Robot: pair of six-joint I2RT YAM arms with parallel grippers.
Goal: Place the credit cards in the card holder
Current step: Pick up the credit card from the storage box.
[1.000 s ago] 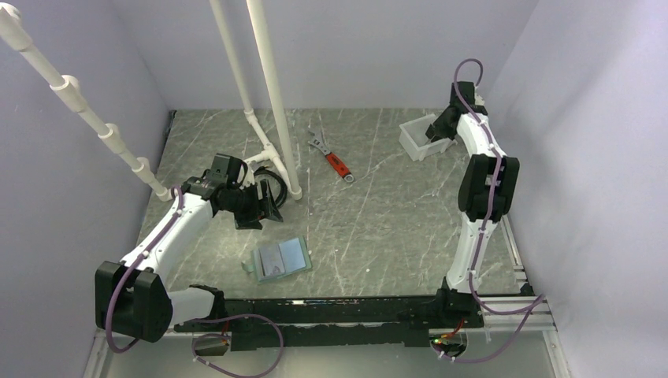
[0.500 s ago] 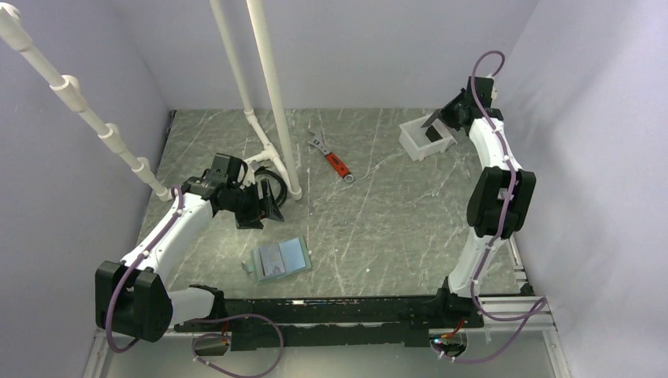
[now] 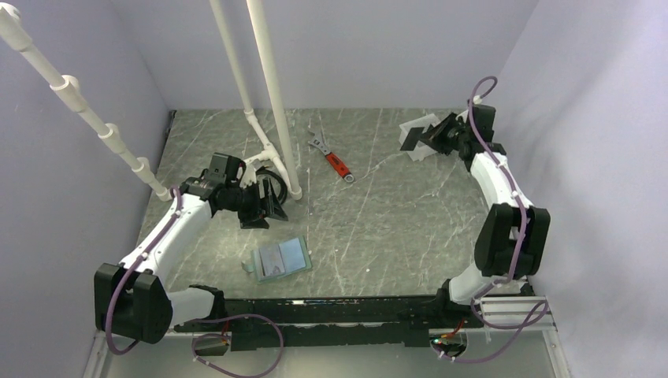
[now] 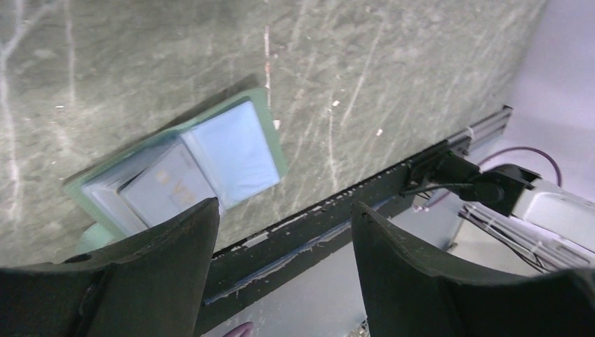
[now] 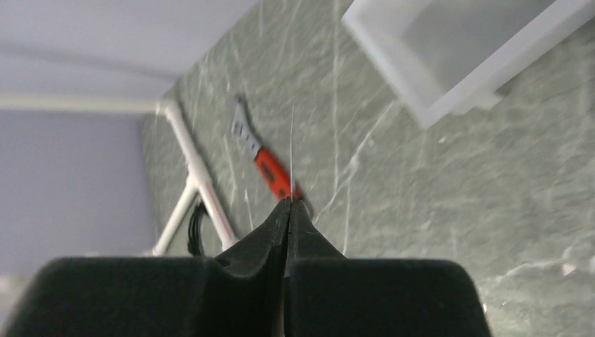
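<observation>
**Card pinched at the tub, wallet open across the table**

Right gripper (image 5: 289,202) is clamped tight, tips flush, with a pale sliver standing up out of them. That reads as a card (image 5: 292,151) seen edge-on, black in the top view. It hangs just beside the white tub (image 5: 386,60) in the far right corner.

Over on the left, the wallet (image 3: 282,260) lies open and flat near the front rail (image 3: 354,303), well apart from that card. The left wrist view shows its clear sleeves facing up, and one sleeve looks to hold a pale card (image 4: 168,188) already.

Left gripper (image 4: 281,210) hovers near the wallet, looking down on it. Its jaws are spread wide, with nothing between them and touching nothing.

Now the dangers. This is a fingertip pinch on a thin, slick edge. A quick swing across the table (image 3: 394,220) could make the card pivot in the tips or drop out altogether. The wrench (image 3: 335,161) lies roughly between tub and wallet, so a low pass might clip it.

The bigger worry comes at the finish: nothing is pinning that wallet. Push a card against a flat sleeve mouth and the whole wallet may skate toward the rail, or the card may catch the lip and bow. And if the left arm drops to steady it, two grippers crowd one small target, and a bump looks likely.
</observation>
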